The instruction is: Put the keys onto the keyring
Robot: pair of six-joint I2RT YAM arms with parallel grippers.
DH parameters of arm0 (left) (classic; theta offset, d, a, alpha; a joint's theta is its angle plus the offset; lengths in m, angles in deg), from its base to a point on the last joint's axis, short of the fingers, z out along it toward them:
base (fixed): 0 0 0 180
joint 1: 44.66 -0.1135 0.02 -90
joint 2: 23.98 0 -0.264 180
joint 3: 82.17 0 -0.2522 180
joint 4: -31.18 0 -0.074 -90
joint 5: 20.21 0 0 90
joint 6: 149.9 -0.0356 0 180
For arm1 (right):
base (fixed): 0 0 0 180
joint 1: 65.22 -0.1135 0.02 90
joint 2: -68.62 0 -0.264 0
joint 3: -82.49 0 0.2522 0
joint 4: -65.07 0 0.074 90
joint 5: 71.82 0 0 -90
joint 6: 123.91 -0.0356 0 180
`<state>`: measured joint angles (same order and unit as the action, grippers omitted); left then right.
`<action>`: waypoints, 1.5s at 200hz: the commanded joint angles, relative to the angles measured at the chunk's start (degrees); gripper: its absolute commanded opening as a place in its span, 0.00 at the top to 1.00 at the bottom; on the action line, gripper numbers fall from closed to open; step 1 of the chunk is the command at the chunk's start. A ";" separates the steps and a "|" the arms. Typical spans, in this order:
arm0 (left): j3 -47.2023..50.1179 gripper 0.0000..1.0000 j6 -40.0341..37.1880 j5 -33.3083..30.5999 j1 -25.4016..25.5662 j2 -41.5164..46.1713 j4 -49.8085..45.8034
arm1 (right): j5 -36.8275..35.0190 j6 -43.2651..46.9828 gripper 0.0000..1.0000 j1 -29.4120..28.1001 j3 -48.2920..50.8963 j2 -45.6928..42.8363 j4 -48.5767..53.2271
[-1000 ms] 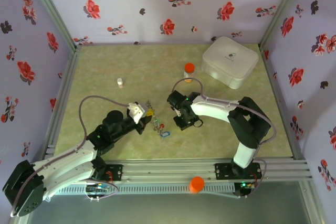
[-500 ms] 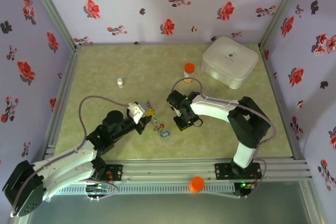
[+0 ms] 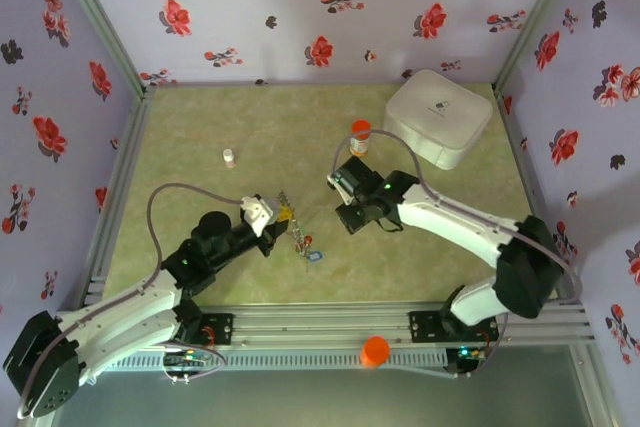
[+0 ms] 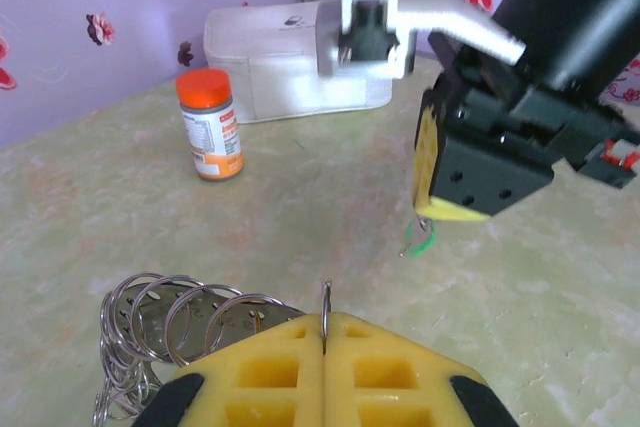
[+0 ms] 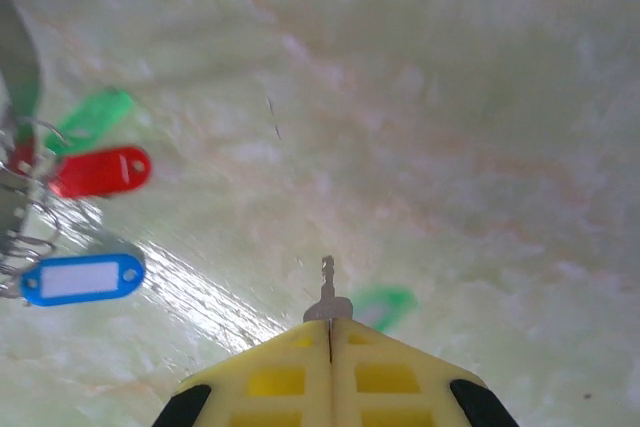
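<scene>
My left gripper is shut on the thin metal wire of the keyring, whose end sticks up between the yellow pads. Several small rings with keys hang on it to the left. Their red tag, blue tag and green tag dangle near the table. My right gripper is shut on a small metal key, and that key's green tag hangs beneath it. From above, the left gripper and right gripper face each other with the keys between them.
An orange-capped bottle and a white box stand at the back right, behind the right arm. A small white vial is at the back left. An orange cap rests on the front rail. Flowered walls enclose the table.
The right gripper closed on the green-tagged key and lifted it off the table. Its arm swung up and back to the right. The left arm held still.
</scene>
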<state>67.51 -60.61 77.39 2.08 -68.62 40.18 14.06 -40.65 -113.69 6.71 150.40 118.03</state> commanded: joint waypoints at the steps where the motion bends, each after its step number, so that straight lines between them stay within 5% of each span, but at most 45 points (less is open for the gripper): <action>1: -1.61 1.00 0.84 0.12 0.26 3.17 6.27 | -0.91 6.28 1.00 -0.66 2.76 -5.45 -5.81; 121: -6.76 1.00 13.53 5.17 -0.16 4.02 -2.81 | 24.35 27.25 1.00 -0.73 18.26 -23.35 -32.86; 194: -12.87 1.00 19.17 7.65 -0.16 2.52 -13.47 | 18.15 38.12 1.00 -3.57 19.02 -24.72 -40.14; 300: -13.39 1.00 14.53 14.20 -0.04 -2.38 -10.40 | 14.16 63.10 1.00 -7.38 19.31 -26.50 -36.23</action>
<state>55.93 -43.56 87.33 2.06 -70.00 25.67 29.84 14.67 -119.90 25.92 125.35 81.18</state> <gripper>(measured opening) 0.039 0.050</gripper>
